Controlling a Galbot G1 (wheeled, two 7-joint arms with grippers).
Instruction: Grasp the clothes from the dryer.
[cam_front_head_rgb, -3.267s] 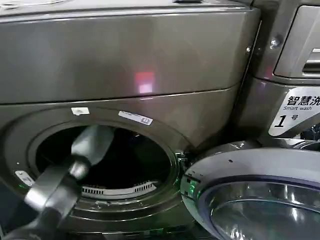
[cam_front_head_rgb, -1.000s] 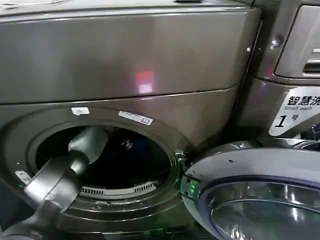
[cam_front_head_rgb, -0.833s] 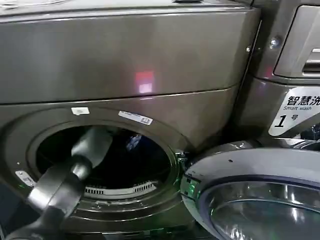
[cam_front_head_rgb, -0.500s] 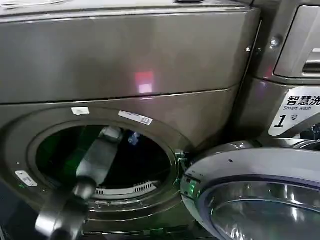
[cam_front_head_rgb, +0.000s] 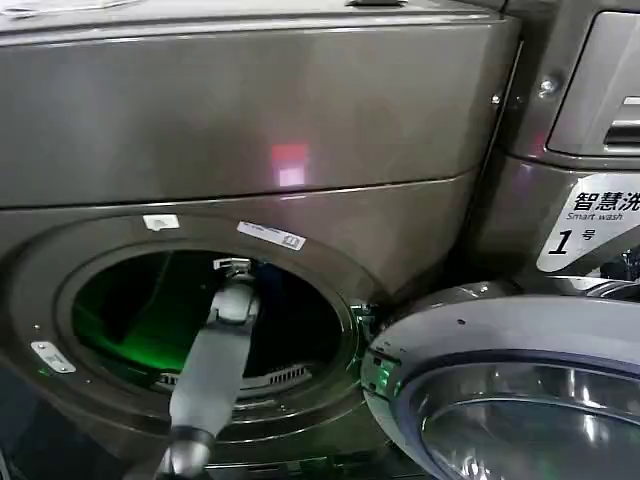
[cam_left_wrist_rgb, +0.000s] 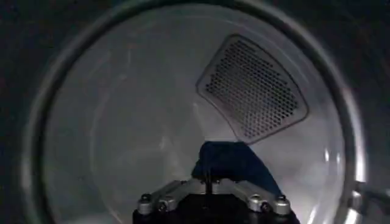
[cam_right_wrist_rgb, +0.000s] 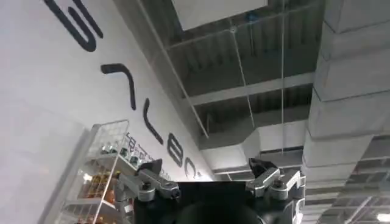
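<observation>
One dryer (cam_front_head_rgb: 250, 120) is taking up most of the head view, w/ its round opening (cam_front_head_rgb: 205, 320) lit green inside and its door (cam_front_head_rgb: 520, 390) swung wide open to the robot's right, next to a second machine carrying a "1" label (cam_front_head_rgb: 590, 235). Door step is looking done; the reach-in is under way, judging by the left arm (cam_front_head_rgb: 215, 360) angling up through the opening into the drum. Inside, per the left wrist view, the pale drum wall (cam_left_wrist_rgb: 122, 122) and a perforated vent panel (cam_left_wrist_rgb: 253, 88) are sitting at the back, and the clothes (cam_left_wrist_rgb: 228, 161), one dark blue bundle, are lying low in the drum directly ahead of the left gripper (cam_left_wrist_rgb: 210, 198). Its fingers are closed together, w/ the fabric pinched between them. So approx. halfway: aim is lined up, the grasp itself is made, and pulling the bundle out past the rim is what's left. The right gripper (cam_right_wrist_rgb: 213, 182) is idling well away from the dryer, pointing up at a ceiling and signage, fingers spread and empty.
</observation>
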